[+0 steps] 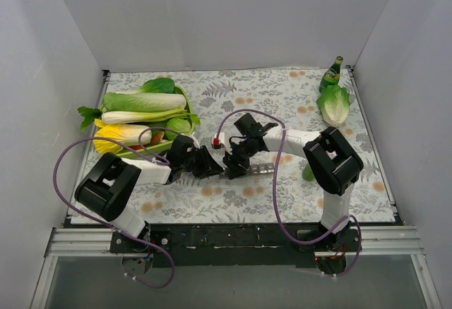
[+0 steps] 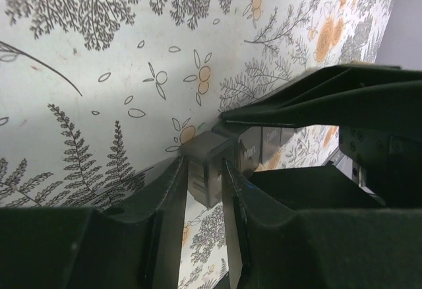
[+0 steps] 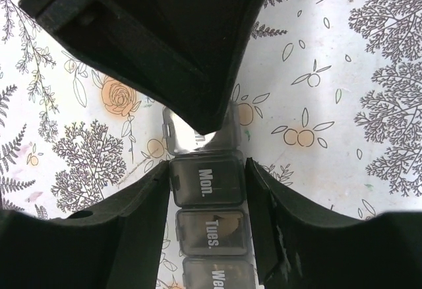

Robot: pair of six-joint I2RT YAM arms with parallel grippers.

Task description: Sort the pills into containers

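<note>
Left jaws nearly shut, pinching one end of the strip (image 3: 211, 229); right jaws wider, clamped across its Mon. cell. We see it mid table (image 1: 282, 97), arms crowding it; greens (image 1: 141, 104) left, bottle (image 1: 332, 73) far right.

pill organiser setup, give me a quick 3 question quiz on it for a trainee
1. True or false: the pill organiser stands upright on its end.
2. In the right wrist view, which label lies between the fingers of the right gripper? A) Mon. B) Fri. C) Sat.
3. What stands at the far right corner of the floral cloth, just behind the lettuce?
Key: 1 false, it lies flat; 2 A; 3 the green glass bottle.
</note>
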